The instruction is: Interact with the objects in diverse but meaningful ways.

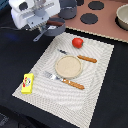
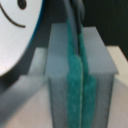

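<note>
yellow rectangular box [image 1: 27, 83] is lying nearest the camera, sitting at the near corner of the pale striped mat [image 1: 100, 75] toward the exterior view's left. round tan plate [image 1: 68, 66] is resting mid-mat, with the fork [image 1: 62, 79] lying just beside its near edge and the knife [image 1: 80, 57] lying just beyond its far edge. red tomato [image 1: 77, 42] is sitting on the mat's far part, apart from the plate. hand [image 1: 39, 26] is hanging at the mat's far corner, toward the exterior view's left, over the grey saucepan [image 1: 56, 26] on the dark bench [image 1: 15, 55]. in the wrist view the teal pads [image 2: 75, 75] are pressing nearly together, the saucepan's thin rim between them: hand clenched, holding the saucepan.
</note>
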